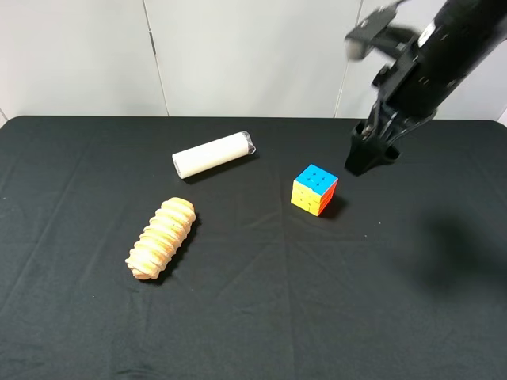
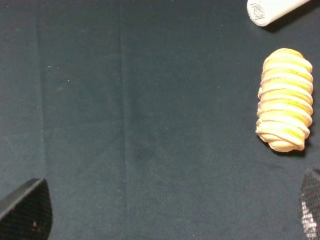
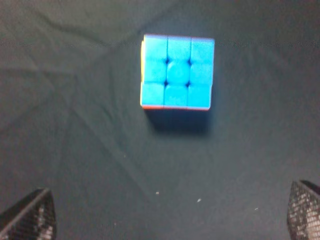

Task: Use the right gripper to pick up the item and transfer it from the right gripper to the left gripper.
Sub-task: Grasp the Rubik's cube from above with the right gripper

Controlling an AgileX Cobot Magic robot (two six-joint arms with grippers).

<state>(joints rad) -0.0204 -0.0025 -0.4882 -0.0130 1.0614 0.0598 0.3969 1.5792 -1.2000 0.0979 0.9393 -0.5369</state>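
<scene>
The item, a small puzzle cube (image 1: pixel 314 190) with its blue face up and yellow and orange sides showing, rests on the black table a little right of centre. My right gripper (image 1: pixel 371 161) hangs above the cloth just behind and to the right of the cube, apart from it. In the right wrist view the cube (image 3: pixel 177 71) lies ahead of the right gripper (image 3: pixel 167 215), whose fingertips (image 3: pixel 30 217) stand wide open with nothing between them. The left gripper (image 2: pixel 169 212) is open over bare cloth and empty; the exterior high view does not show it.
A ridged tan bread-like roll (image 1: pixel 162 237) lies at the left-centre of the black cloth (image 1: pixel 253 317), also seen in the left wrist view (image 2: pixel 285 100). A white cylinder (image 1: pixel 214 153) lies on its side behind it, its end showing (image 2: pixel 272 9).
</scene>
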